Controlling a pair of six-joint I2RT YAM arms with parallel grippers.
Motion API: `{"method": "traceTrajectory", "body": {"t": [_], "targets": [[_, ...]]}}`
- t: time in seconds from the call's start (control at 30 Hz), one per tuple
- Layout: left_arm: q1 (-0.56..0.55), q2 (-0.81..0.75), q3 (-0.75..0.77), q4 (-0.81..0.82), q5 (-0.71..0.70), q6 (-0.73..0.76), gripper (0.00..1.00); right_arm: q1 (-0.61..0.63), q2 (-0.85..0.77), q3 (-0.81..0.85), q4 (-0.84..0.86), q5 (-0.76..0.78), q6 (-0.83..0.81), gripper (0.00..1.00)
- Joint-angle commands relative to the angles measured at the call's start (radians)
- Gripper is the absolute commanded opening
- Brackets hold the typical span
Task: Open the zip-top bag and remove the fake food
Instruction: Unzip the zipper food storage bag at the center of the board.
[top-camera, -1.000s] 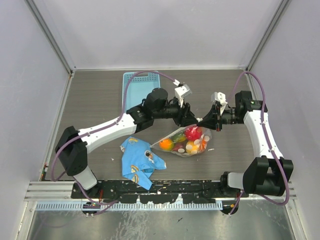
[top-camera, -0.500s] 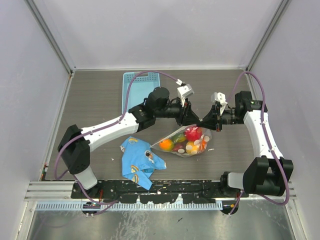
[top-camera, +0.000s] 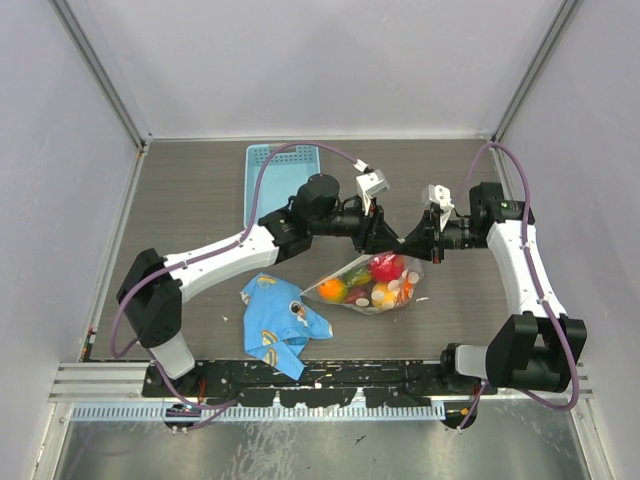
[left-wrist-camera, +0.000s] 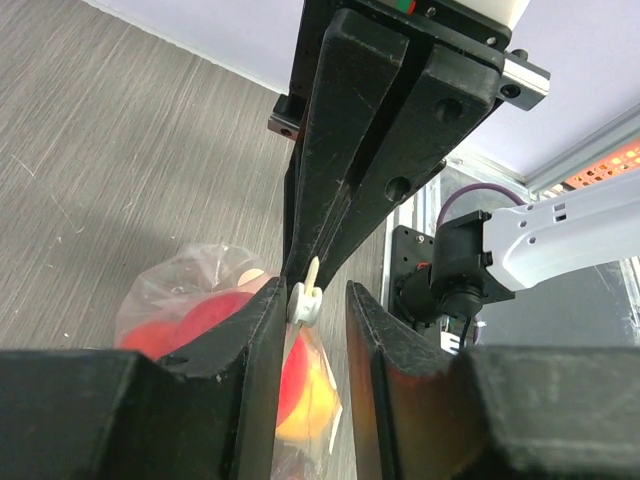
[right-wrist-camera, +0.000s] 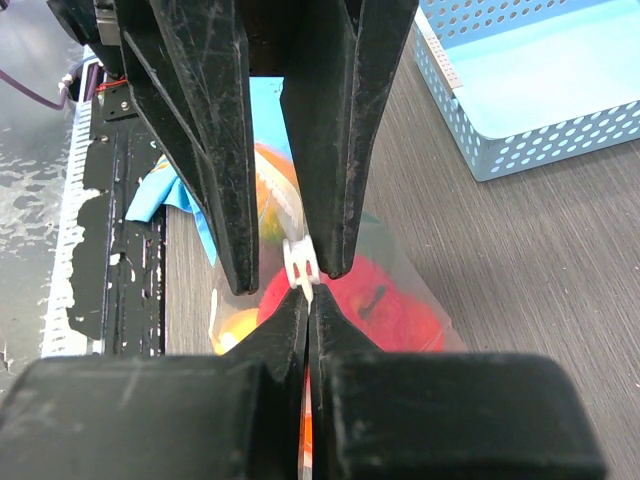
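The zip-top bag (top-camera: 368, 283), clear with white dots, lies mid-table with its zip edge lifted. Inside it is the fake food (top-camera: 385, 267): red, orange, yellow and green pieces. My right gripper (right-wrist-camera: 308, 300) is shut on the bag's top edge just beside the white zip slider (right-wrist-camera: 303, 262). From the opposite side, my left gripper (left-wrist-camera: 314, 298) stands open around that slider (left-wrist-camera: 302, 303). The slider rests against one of its fingers (left-wrist-camera: 262, 340), with a gap to the other. Seen from above, both grippers meet tip to tip over the bag's far edge (top-camera: 396, 243).
A light blue slotted basket (top-camera: 283, 172) sits at the back, left of centre. A blue cartoon-print cloth (top-camera: 280, 318) lies crumpled near the front edge, left of the bag. The left arm stretches diagonally between the two.
The left gripper has shifted a little to the right, closer to the right gripper, and its jaws are narrower than a second ago. The right arm and the bag have stayed put.
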Motion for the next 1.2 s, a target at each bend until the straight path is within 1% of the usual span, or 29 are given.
{"method": "traceTrajectory", "body": {"t": [0.0, 0.1, 0.23, 0.27, 0.4, 0.67, 1.17], "targets": [[-0.001, 0.006, 0.032, 0.034, 0.024, 0.029, 0.30, 0.004, -0.009, 0.018, -0.010, -0.008, -0.013, 0.01], [0.001, 0.011, 0.033, 0.029, 0.023, 0.031, 0.25, 0.005, -0.011, 0.018, -0.012, -0.007, -0.013, 0.01], [0.001, 0.010, 0.025, 0.037, 0.018, 0.041, 0.01, 0.005, -0.010, 0.017, -0.012, -0.008, -0.014, 0.01], [0.001, 0.006, 0.018, 0.043, 0.017, 0.040, 0.00, 0.005, -0.010, 0.018, -0.012, -0.007, -0.014, 0.01], [0.001, -0.013, -0.008, 0.058, 0.017, 0.070, 0.00, 0.005, -0.011, 0.021, -0.013, -0.007, -0.014, 0.01], [0.003, -0.059, -0.059, -0.004, -0.014, 0.171, 0.00, -0.007, -0.013, 0.036, -0.019, -0.029, -0.008, 0.01], [0.018, -0.113, -0.111, -0.046, -0.064, 0.232, 0.00, -0.039, -0.005, 0.068, -0.019, -0.034, 0.007, 0.01]]}}
